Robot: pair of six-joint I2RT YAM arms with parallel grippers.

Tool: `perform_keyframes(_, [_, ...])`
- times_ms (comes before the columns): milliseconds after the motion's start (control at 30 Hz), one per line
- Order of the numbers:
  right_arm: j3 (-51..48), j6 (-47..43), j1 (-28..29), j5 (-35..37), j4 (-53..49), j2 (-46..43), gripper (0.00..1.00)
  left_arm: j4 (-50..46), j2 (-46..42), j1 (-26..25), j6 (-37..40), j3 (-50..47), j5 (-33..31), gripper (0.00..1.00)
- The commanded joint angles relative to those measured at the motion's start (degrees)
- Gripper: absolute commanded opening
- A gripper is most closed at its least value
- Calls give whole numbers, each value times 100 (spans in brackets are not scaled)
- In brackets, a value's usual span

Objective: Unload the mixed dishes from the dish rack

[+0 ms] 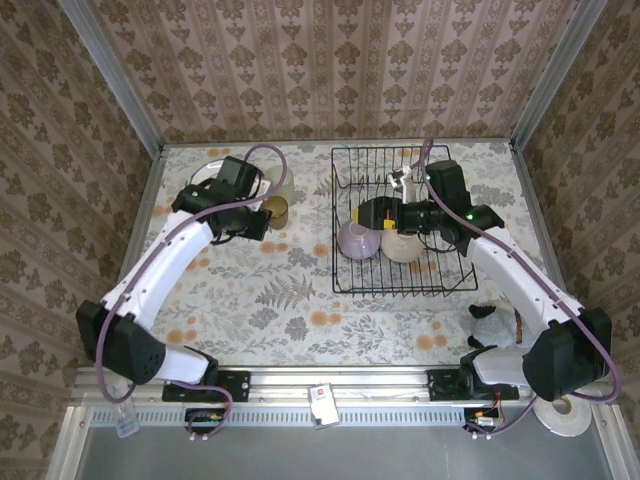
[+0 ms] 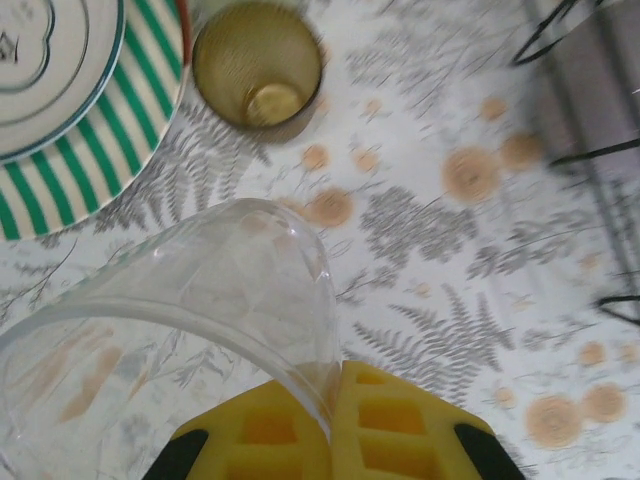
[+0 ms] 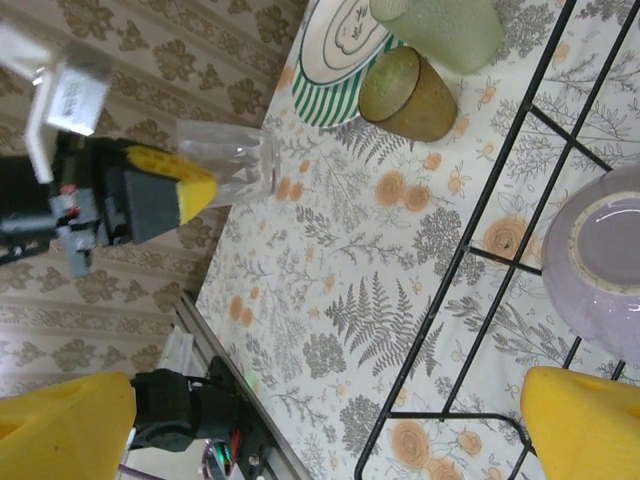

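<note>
Our left gripper [image 2: 330, 425] clamps a clear cup [image 2: 200, 290] left of the dish rack [image 1: 400, 292], near the amber cup [image 2: 257, 65] and striped plate [image 2: 100, 150]; our right gripper [image 1: 388, 224] hangs wide open over the rack, above the lavender bowl [image 1: 358, 240] inside it.

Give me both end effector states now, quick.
Left end effector: closed on a clear cup.
Right end effector: open, holding nothing.
</note>
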Motion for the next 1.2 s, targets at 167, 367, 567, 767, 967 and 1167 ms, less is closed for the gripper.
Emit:
perform_keyframes(167, [24, -440, 175, 472, -426, -87, 100, -172, 1045, 297, 377, 321, -366, 0])
perform_keyframes(367, [-182, -528, 187, 564, -542, -231, 100, -44, 1704, 322, 393, 594, -643, 0])
perform_keyframes(567, [-220, -593, 183, 573, -585, -285, 100, 200, 2127, 357, 414, 707, -680, 0])
perform_keyframes(767, [-272, -608, 189, 564, -613, -327, 100, 406, 2359, 341, 911, 754, -436, 0])
perform_keyframes(967, [-373, -575, 184, 573, -584, -407, 100, 545, 2392, 274, 1657, 597, -447, 0])
perform_keyframes(1167, [-385, -533, 206, 534, -536, -377, 100, 1223, 2034, 209, 2405, -7, -209, 0])
